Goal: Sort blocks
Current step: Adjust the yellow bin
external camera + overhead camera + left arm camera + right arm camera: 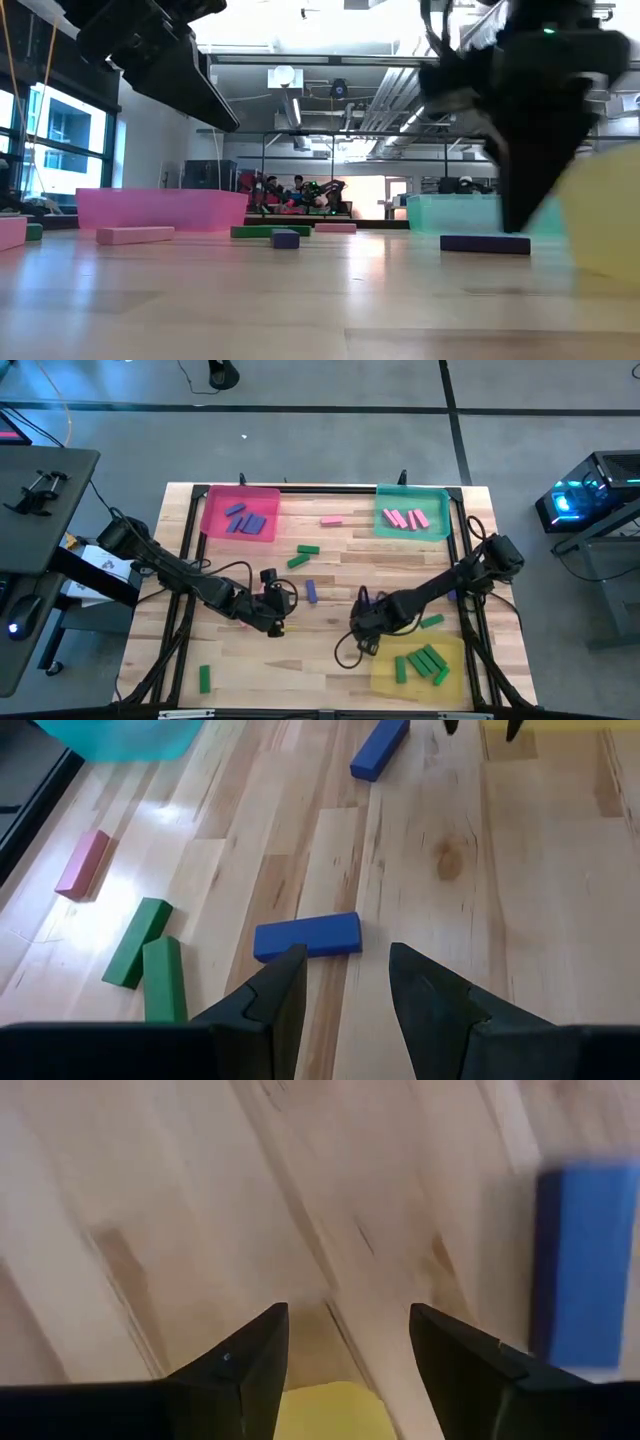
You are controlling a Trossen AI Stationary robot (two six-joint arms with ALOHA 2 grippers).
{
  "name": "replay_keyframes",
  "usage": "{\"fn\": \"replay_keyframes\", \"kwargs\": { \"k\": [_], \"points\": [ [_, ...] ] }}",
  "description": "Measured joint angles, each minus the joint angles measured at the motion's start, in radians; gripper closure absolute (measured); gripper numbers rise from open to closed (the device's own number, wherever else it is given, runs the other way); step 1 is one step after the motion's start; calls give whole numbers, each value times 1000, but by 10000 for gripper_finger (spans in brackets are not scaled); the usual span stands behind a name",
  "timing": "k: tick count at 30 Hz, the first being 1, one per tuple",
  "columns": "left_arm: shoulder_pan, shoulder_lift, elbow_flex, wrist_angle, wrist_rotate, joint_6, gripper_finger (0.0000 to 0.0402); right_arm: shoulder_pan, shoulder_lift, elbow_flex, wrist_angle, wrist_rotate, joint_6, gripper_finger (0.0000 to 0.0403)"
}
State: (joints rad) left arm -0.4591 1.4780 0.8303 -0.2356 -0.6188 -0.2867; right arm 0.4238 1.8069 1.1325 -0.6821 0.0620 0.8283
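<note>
Both end effectors hover empty near a blue block (307,936)

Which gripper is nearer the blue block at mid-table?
Left. The left gripper sits just short of the blue block, fingers open and empty. The right gripper is farther off on the block's other side, by the yellow tray, also open.

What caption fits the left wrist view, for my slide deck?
Left gripper open and empty above the wooden table, a blue block just beyond its fingertips.
</note>
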Motion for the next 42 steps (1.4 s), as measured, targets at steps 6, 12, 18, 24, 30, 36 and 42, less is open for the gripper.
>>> {"fn": "replay_keyframes", "kwargs": {
  "k": [6, 12, 18, 24, 30, 36, 42],
  "points": [
    [0, 0, 0, -4, 0, 0, 269, 43, 3, -2, -110, -48, 29, 208],
    [0, 0, 0, -1, 0, 0, 269, 75, 2, 13, -112, -36, -23, 208],
    [0, 0, 0, 0, 1, 0, 269, 100, 2, 51, 2, -124, -88, 209],
    [0, 0, 0, 0, 1, 0, 269, 150, 1, 51, 31, -243, -88, 209],
    [0, 0, 0, 0, 1, 0, 269, 169, 1, 69, 4, -241, -66, 208],
    [0, 0, 0, 1, 1, 0, 269, 175, 4, 196, -103, -211, -120, 208],
    [0, 1, 0, 8, 1, -1, 269, 172, 3, 335, -112, 139, -351, 208]
  ]
}}
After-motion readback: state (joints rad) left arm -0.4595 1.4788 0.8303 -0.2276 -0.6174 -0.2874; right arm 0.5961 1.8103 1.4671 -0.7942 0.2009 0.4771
